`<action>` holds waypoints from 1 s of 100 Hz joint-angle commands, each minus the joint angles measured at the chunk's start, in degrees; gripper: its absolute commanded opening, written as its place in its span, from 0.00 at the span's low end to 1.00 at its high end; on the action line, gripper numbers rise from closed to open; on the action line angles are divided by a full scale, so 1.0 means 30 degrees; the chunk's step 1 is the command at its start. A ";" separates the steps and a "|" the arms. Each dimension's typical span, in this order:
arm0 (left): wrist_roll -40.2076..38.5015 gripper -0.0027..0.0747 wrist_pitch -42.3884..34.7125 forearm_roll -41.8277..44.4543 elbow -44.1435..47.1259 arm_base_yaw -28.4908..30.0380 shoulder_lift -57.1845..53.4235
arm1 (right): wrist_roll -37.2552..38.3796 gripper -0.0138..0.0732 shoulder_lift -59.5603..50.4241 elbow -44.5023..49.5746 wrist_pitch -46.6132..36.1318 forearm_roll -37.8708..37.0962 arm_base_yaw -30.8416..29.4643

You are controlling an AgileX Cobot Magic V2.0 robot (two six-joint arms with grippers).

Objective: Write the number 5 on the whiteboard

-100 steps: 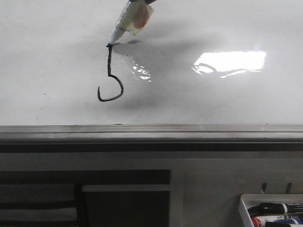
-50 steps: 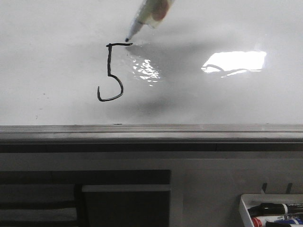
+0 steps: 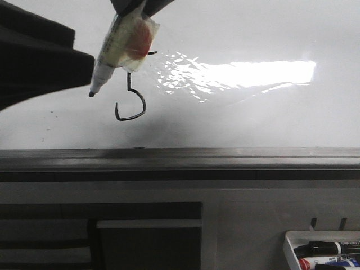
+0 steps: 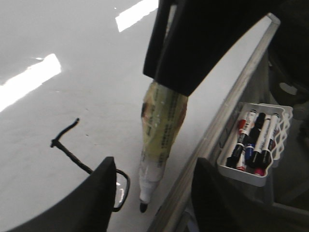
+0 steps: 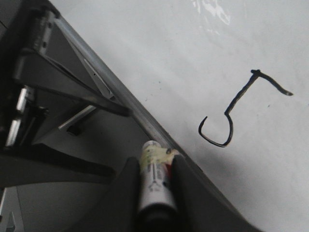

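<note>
The number 5 (image 5: 241, 108) stands complete at the upper left of the whiteboard (image 3: 270, 118) in the front view: a second ago it lacked its top bar. The marker (image 3: 115, 48), clamped in the right tool (image 5: 155, 166), has since lifted off and hangs left of the digit. The left tool (image 4: 152, 191) hangs with its fingers apart. The writing looks done.

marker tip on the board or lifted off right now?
Lifted. In the left wrist view the marker tip hangs clear above the whiteboard, beside the finished number 5, held by the right hand.
</note>
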 commanded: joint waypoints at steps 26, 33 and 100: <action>-0.0010 0.46 -0.4013 -0.1604 -0.0576 -0.0140 0.2758 | -0.0262 0.09 -0.0506 -0.0551 -0.0433 0.1126 0.0137; -0.0010 0.46 -0.4099 -0.1653 -0.0576 -0.0140 0.2834 | -0.0262 0.09 -0.0506 -0.0551 0.0075 0.1130 0.0137; -0.0010 0.01 -0.4130 -0.0104 -0.0576 -0.0140 0.2834 | -0.0262 0.13 -0.0506 -0.0551 0.0256 0.1156 0.0137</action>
